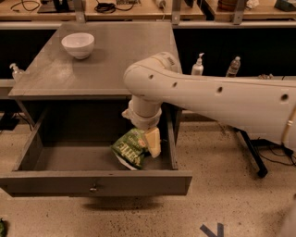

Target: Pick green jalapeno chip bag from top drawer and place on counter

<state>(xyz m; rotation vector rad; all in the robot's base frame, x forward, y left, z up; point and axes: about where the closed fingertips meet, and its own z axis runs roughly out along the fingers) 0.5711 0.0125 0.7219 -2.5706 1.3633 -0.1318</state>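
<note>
A white bowl (77, 45) stands upright at 10 o'clock in the view. At 9 o'clock, near the left edge, stands a small pump bottle (16, 72). At 2 o'clock a white pump bottle (198, 65) and a capped bottle (234, 67) stand upright near each other, not touching, against a dark recess. Along 12 o'clock runs a wooden bench (138, 14) with metal posts (175, 11) and a black cable (108, 6) on top. The speckled floor (231, 194) has a blue tape mark (212, 229) at 5 o'clock, and a black stand leg (252, 155) and thin wires (280, 156) at 4 o'clock. The tool (151, 144) hangs just below centre.
</note>
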